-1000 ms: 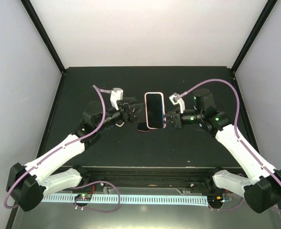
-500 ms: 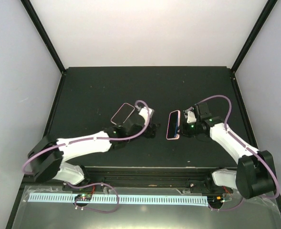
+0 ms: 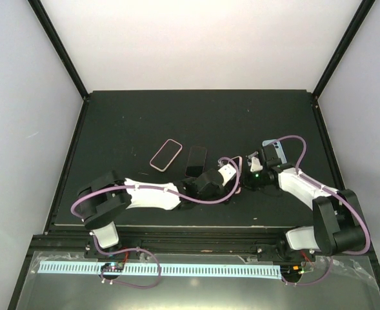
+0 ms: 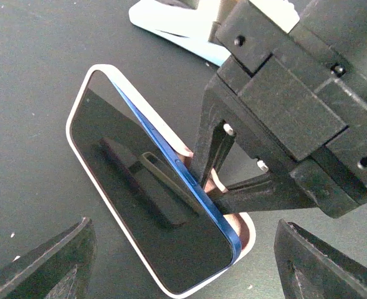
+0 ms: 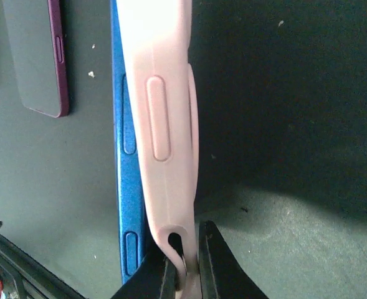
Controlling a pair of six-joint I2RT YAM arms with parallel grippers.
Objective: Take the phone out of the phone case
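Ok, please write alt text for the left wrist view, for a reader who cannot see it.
A blue phone with a dark screen sits partly lifted out of its pale pink case against a dark table, while the right hand pinches the case's edge. The camera's own two fingers show apart in the bottom corners.

**Middle crowded, far half open**

The far half of the table (image 3: 196,110) lies bare from edge to edge. Left of centre, a pink-rimmed case (image 3: 166,155) and a dark purple-edged phone (image 3: 196,160) lie flat just beside each other. The left arm (image 3: 151,194) stretches across the near strip toward the right arm (image 3: 302,187). Between them the blue phone (image 4: 152,205) in its pink case (image 5: 164,124) is held tilted, the case edge pinched by the right gripper (image 5: 186,265). The left gripper (image 4: 183,224) faces it with fingers spread wide, leaving a gap at either side.
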